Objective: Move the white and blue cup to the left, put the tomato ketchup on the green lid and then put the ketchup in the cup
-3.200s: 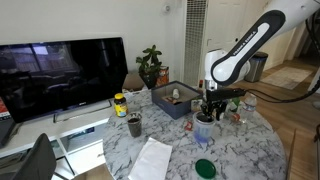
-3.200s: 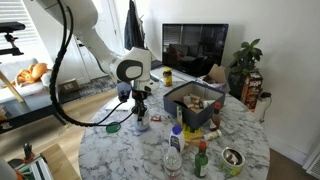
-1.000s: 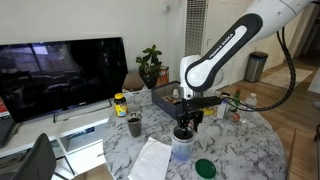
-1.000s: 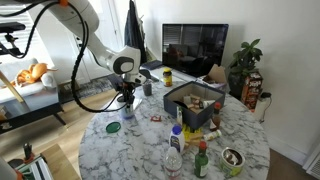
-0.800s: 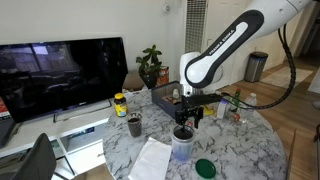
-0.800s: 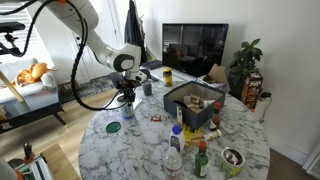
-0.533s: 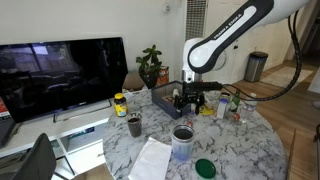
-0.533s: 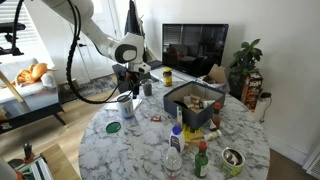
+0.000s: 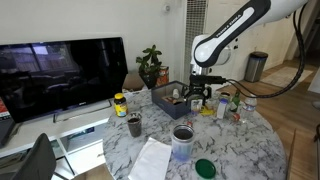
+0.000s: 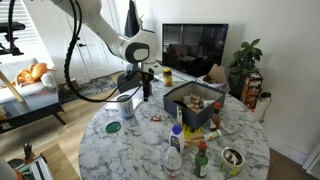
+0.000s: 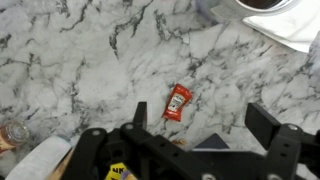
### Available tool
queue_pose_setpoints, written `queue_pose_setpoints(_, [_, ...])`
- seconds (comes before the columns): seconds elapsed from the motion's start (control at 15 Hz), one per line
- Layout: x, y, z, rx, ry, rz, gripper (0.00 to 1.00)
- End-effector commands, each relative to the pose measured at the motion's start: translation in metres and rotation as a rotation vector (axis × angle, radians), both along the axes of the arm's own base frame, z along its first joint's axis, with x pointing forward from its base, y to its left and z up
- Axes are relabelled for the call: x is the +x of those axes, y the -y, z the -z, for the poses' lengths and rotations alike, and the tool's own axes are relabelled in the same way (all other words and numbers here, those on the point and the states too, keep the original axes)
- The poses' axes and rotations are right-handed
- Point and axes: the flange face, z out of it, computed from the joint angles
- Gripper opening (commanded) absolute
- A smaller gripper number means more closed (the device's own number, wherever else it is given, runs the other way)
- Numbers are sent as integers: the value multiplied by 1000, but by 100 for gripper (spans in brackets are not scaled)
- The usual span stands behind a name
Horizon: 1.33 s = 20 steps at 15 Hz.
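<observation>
Release is done: the white and blue cup (image 9: 182, 140) stands alone on the counter (image 9: 250, 142), well clear of the pincer (image 9: 197, 98), which has risen with its jaws spread and empty. Directly beneath the pincer lies the ketchup sachet (image 11: 178, 102), probably the next pick.

The lid (image 9: 204, 167) was laid lower right of the larger cup (image 9: 182, 141) in an exterior view; the ketchup sachet (image 11: 177, 102) was centred in the wrist view.
</observation>
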Motion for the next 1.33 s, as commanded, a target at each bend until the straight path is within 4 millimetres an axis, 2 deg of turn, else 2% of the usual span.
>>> queue_pose_setpoints(0.0, [0,-1,49,-44,-61,35,100])
queue_pose_setpoints(0.13, [-4,-2,74,-49,-95,40,100])
queue_pose_setpoints(0.2, [-6,0,49,-24,-80,25,100])
queue_pose_setpoints(0.33, [-7,0,69,-30,-102,30,100])
queue_pose_setpoints(0.53, [-6,0,73,-32,-102,31,100])
queue_pose_setpoints(1.0, [10,17,120,-81,-23,102,100])
queue_pose_setpoints(1.27, [20,19,140,-94,25,128,91])
